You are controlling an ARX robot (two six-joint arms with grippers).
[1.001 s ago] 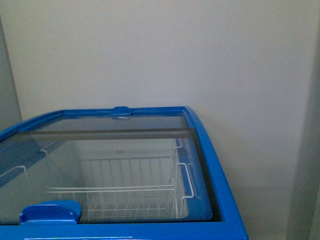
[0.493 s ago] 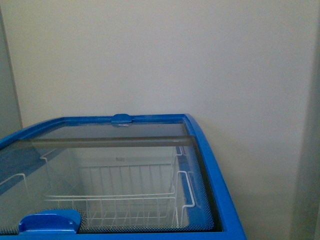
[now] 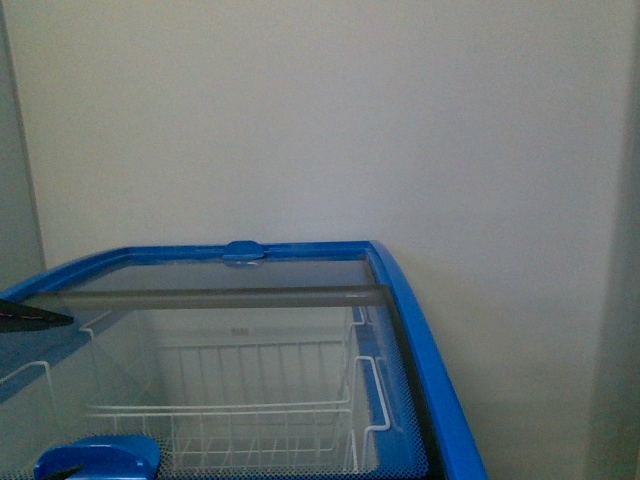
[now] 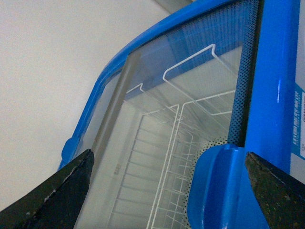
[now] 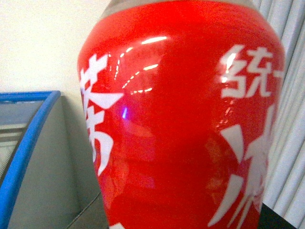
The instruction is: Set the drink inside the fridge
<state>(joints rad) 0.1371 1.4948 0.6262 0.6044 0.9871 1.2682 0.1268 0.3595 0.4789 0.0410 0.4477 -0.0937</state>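
The left hand (image 4: 162, 193) gapes wide and empty beside the blue handle (image 4: 221, 188) of the fridge (image 3: 425, 340). It should straddle that handle squarely before sliding the shut lid (image 3: 230, 325) aside. The right hand, fingers unseen, carries the drink (image 5: 181, 119) just beside the fridge.

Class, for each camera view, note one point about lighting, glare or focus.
Front view: soft, evenly lit, slightly hazy through the glass lid over the wire basket. Left wrist view: the fingers of the left gripper look dark; the basket wires are sharp. Right wrist view: the drink fills the frame, very close, with white glare streaks on its red label.
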